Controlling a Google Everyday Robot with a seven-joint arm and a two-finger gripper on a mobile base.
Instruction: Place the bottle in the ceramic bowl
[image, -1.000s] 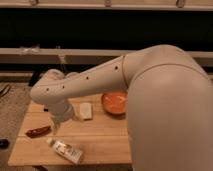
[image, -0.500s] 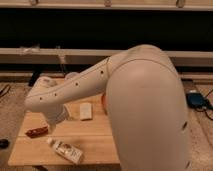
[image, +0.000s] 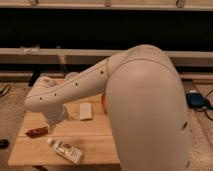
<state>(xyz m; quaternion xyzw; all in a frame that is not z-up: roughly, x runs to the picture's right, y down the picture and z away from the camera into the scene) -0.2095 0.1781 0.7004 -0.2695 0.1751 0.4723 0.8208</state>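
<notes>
Pale block (image: 86, 111) and reddish-brown packet (image: 36, 132) on wooden table (image: 97, 144).

A light wooden surface (image: 95, 142) stands on speckled beige carpet (image: 14, 114). Behind it a pale ledge (image: 30, 54) runs beneath a dark wall (image: 75, 27). The gripper (image: 56, 117) hangs near the surface's left edge.

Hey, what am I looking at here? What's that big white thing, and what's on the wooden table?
The big white shape is a robot arm, seen close up by the one camera, which looks down past it. Where that camera sits isn't known. The arm reaches left, and its gripper at the far end hangs over the left part of the wooden table. A small bottle lies on its side near the front edge; nothing holds it. There is also a pale block and a reddish-brown item. An orange sliver of the ceramic bowl shows behind the arm.
</notes>
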